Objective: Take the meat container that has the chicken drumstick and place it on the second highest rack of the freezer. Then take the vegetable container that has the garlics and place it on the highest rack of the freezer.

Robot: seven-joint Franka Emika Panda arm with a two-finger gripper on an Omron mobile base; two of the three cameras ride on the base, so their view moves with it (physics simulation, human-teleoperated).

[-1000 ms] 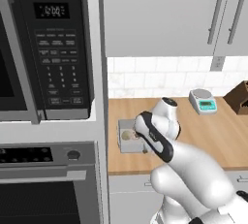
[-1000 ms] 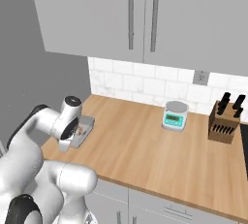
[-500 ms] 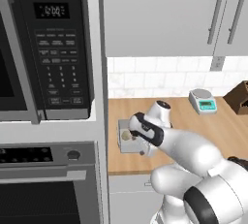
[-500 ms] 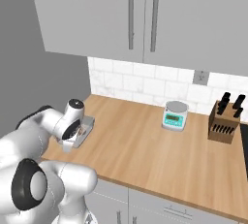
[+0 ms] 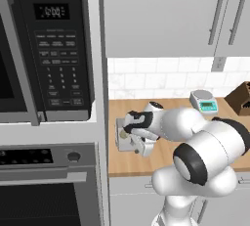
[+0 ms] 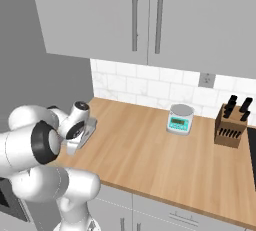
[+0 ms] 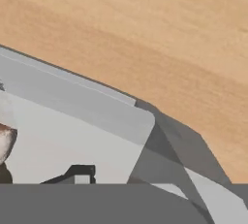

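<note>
In the hand view a flat, pale grey container [image 7: 72, 121] with a rounded corner and a raised rim lies right under the hand, on the warm wood-grain surface [image 7: 160, 29]. A small whitish piece with some brown, likely one of the garlics, peeks in at the left edge inside it. One dark finger tip [image 7: 80, 172] rises just over the container's smooth floor; how wide the fingers [image 5: 139, 146] stand, or whether they pinch the rim, cannot be told.

From the left base view the hand is bent low over the container [image 5: 122, 137], which sits at the surface's left end beside the tall oven column. The right base view shows the same tray [image 6: 85, 132] tucked under the white arm. Farther back stand a small green-faced kitchen scale [image 6: 179, 120] and a brown wooden knife block [image 6: 231, 127], near the glossy white tiled wall.
</note>
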